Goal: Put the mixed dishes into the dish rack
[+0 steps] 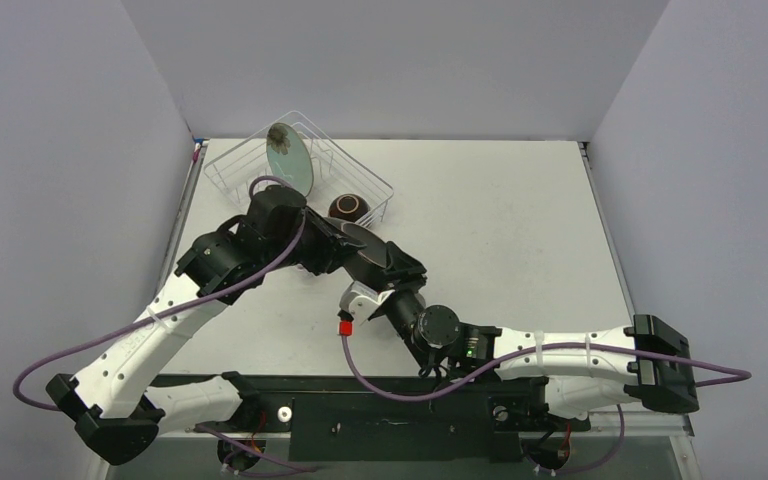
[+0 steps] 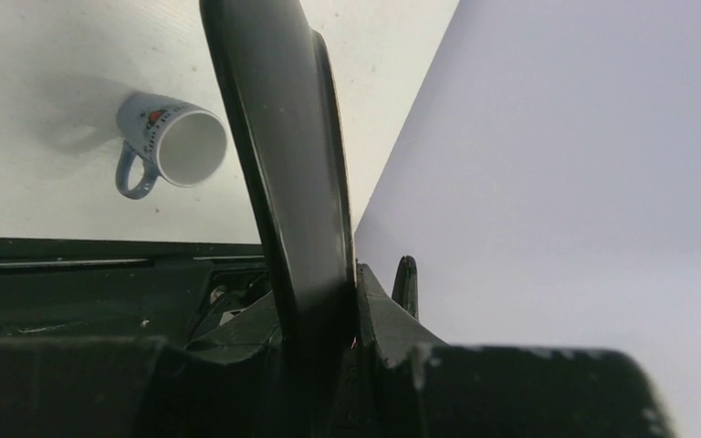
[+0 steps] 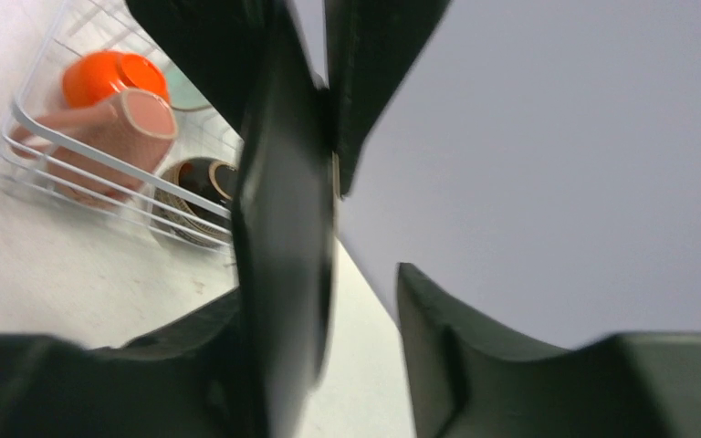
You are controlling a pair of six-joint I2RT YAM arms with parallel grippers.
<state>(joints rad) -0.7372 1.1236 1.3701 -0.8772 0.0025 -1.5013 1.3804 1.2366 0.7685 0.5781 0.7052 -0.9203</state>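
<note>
As the left gripper (image 1: 334, 250) pinches the dark-teal plate (image 1: 360, 243), right gripper (image 1: 395, 268) spread, the dish rack (image 1: 243, 142) lies toward the table's (image 1: 500, 220) far-left corner.

dark-teal plate (image 2: 283, 164) on edge, aloft, near the white wire rack (image 1: 235, 165).

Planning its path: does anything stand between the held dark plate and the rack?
Nothing visible on the table between dark-teal plate and dish rack; inside, the brown bowl fills the nearest corner and the round plate stands upright beyond.
</note>
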